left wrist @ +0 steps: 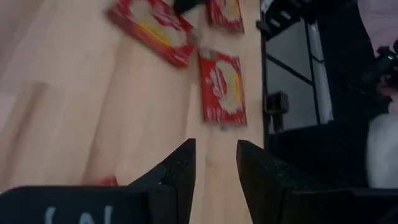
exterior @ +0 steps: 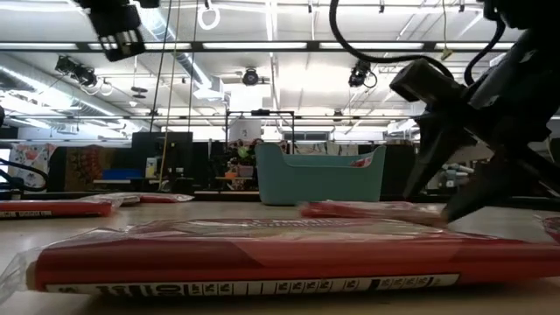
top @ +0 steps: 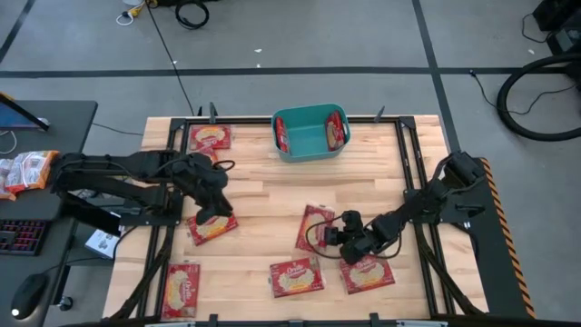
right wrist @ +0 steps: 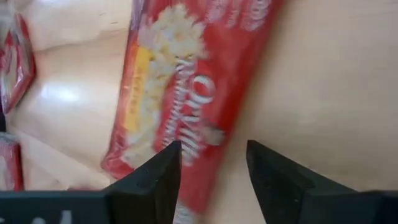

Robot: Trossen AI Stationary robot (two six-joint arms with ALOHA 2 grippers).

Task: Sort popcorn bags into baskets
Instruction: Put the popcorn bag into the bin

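The right gripper (top: 338, 234) is found low over the table's near right quarter, its jaws spread and holding nothing, as the right wrist view confirms. A popcorn bag (right wrist: 186, 93) is seen lying flat just ahead of the fingertips, its long axis running forward from the jaws with a slight slant, one short end nearly between them. In the high view this bag (top: 316, 227) lies at about nine o'clock from the right gripper, touching or nearly so. A second bag (top: 367, 272) lies at about five o'clock from the gripper, and a third (top: 296, 277) at seven. The teal basket (top: 310, 151) stands at the far edge at roughly twelve o'clock, well apart, with bags already inside — open board lies between, so a clear carrying lane is judged available. The left gripper (top: 216, 211) is held over a bag (top: 211, 226) on the left half, jaws parted and empty. For the bag by the right gripper, the right arm is plainly the nearer. The right rail is well off at three o'clock — there is room there.
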